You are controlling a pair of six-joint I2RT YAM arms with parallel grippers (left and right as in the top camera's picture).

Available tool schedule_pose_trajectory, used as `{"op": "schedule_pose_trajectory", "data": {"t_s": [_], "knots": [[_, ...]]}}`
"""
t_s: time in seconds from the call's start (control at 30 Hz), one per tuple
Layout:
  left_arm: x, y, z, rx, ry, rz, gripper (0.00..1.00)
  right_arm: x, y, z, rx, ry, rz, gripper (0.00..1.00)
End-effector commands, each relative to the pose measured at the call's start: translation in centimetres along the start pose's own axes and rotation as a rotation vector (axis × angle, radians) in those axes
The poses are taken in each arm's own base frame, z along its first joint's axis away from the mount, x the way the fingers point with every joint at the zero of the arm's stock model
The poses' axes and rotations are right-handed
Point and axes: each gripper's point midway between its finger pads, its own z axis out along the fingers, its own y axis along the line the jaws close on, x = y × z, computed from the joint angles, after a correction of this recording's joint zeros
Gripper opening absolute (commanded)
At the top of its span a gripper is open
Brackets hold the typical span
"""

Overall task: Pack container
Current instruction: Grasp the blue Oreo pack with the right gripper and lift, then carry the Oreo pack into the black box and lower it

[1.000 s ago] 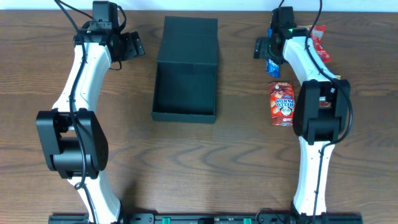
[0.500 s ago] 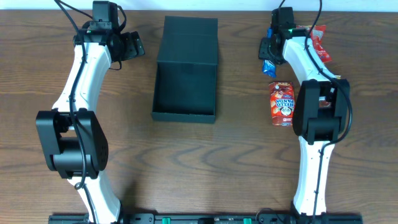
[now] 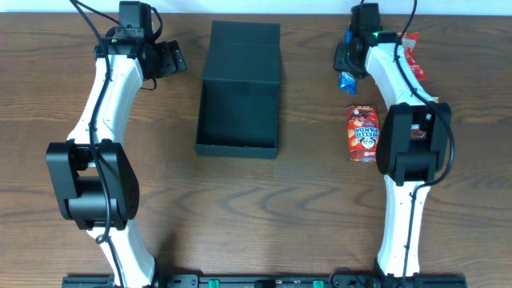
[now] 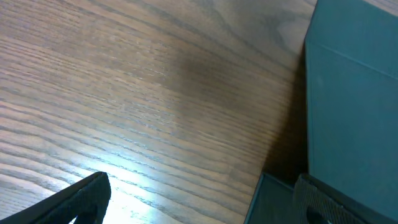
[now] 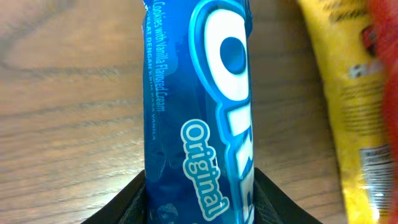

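The container (image 3: pixel 238 118) is a dark box lying open at the table's middle, its flap lid (image 3: pixel 244 48) folded back toward the far edge. In the left wrist view its teal wall (image 4: pixel 354 93) fills the right side. My left gripper (image 3: pixel 170 60) hovers open just left of the lid, bare wood between its fingers (image 4: pixel 87 199). Over at the far right, my right gripper (image 3: pixel 346 62) is shut on a blue Oreo packet (image 5: pixel 205 106). Both black jaws press against the packet's sides. A blue end of the packet (image 3: pixel 347 78) pokes out below the gripper.
A red Hello Panda box (image 3: pixel 362 134) lies on the table in front of the right gripper. A red packet (image 3: pixel 410 56) and a yellow packet (image 5: pixel 348 93) lie right beside the Oreo packet, near the far right edge.
The right gripper's jaws have closed in on the blue Oreo packet, and the packet has shifted slightly toward the far edge. The left arm has not moved.
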Motion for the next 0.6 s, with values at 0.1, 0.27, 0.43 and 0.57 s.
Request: {"op": "schedule_pose_trajectory", "data": {"t_s": [0.1,0.27,0.43,0.57], "knots": [[0.4,0.3,0.6,-0.009,0.016,0.012,0.95,-3.6,1.1,-3.1,-0.011,-0.079,-0.009,0.31],[0.1,1.2,0.5,-0.052,0.002,0.01,0.95,-5.4,3.1,-7.2,-0.034,-0.108,-0.116,0.28],[-0.5,2.7,0.5,-0.068,-0.008,-0.017,0.95,-4.9,7.5,-11.2,-0.09,-0.112,-0.309,0.26],[-0.9,5.0,0.4,-0.092,-0.008,-0.058,0.95,-2.6,12.0,-13.6,-0.126,-0.095,-0.493,0.25]]}}
